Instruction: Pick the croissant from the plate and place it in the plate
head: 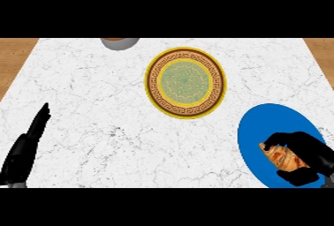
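Note:
A golden-brown croissant lies on the blue plate at the lower right of the counter. My right hand is curled round the croissant, fingers over its top and thumb below it, hiding its right part. A yellow plate with a brown patterned ring and green centre sits at the upper middle, with nothing on it. My left hand rests at the lower left edge, fingers straight and pointing up, holding nothing.
A grey bowl with an orange inside is cut off at the counter's far edge, upper left of the yellow plate. Wooden floor shows beyond the white marble counter on both sides.

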